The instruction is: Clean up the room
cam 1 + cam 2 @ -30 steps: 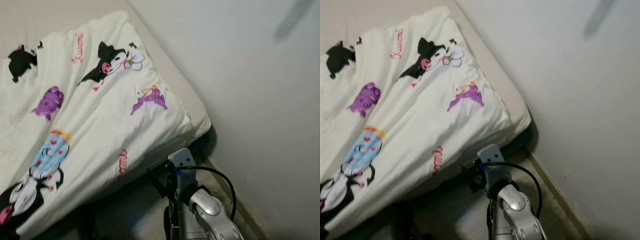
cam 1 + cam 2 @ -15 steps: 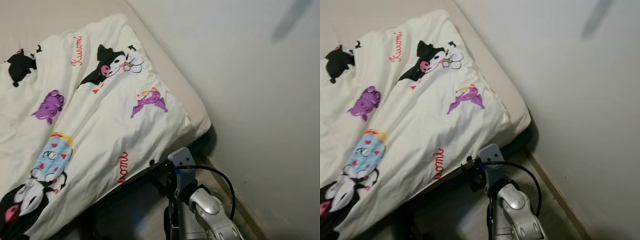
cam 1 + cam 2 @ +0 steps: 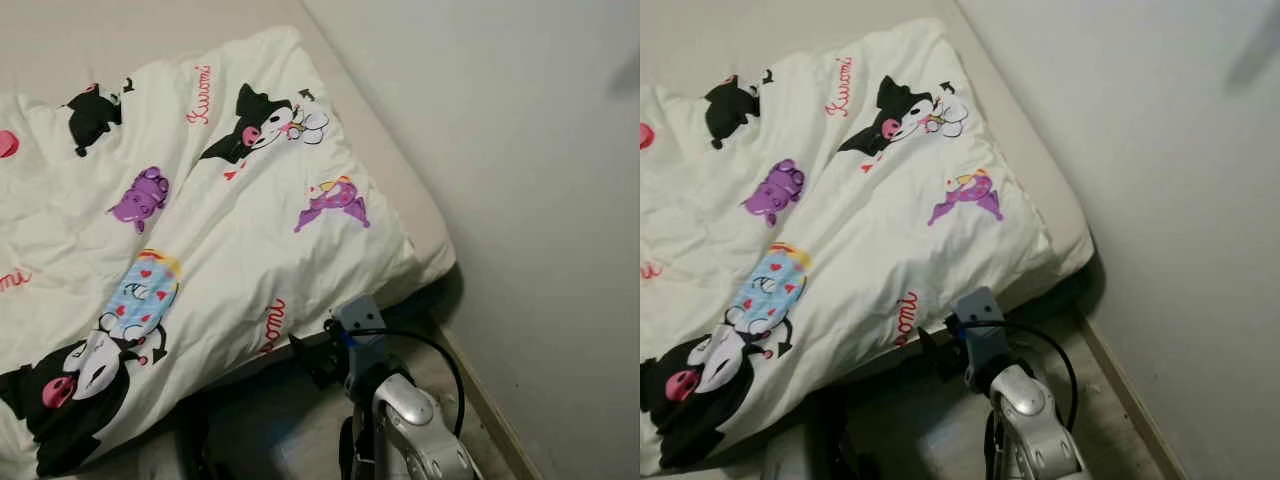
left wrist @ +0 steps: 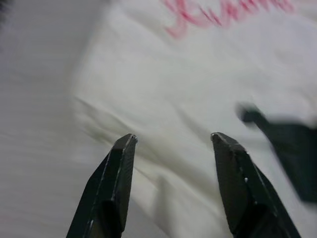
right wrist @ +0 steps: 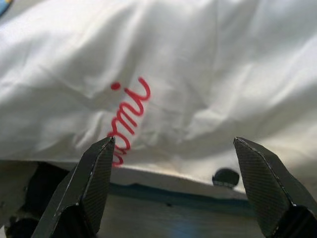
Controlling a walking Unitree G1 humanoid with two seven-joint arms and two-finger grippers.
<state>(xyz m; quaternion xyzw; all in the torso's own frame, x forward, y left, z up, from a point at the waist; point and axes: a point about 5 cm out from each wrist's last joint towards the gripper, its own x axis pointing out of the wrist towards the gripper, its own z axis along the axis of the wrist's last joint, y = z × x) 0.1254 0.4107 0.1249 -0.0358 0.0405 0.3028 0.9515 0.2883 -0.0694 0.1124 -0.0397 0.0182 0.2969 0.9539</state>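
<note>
A white duvet (image 3: 200, 230) printed with cartoon characters and red lettering lies rumpled over a beige mattress (image 3: 425, 215). Its near edge hangs over the side of the bed. My right gripper (image 3: 312, 352) sits low at that hanging edge, just below the red lettering (image 3: 272, 325). In the right wrist view the right gripper (image 5: 173, 141) is open, its fingers (image 5: 94, 173) spread before the duvet's edge (image 5: 198, 99), holding nothing. In the blurred left wrist view the left gripper (image 4: 172, 136) is open close over white duvet fabric (image 4: 168, 79) with red lettering.
A pale wall (image 3: 540, 150) runs along the right of the bed, with a baseboard (image 3: 490, 410) at its foot. A patch of floor (image 3: 1090, 390) lies in front of the bed's near edge. A dark gap (image 3: 250, 400) shows under the bed's side.
The whole picture has shifted right, so the camera has turned left and more of the duvet's left side shows. My right gripper stays at the duvet's hanging edge.
</note>
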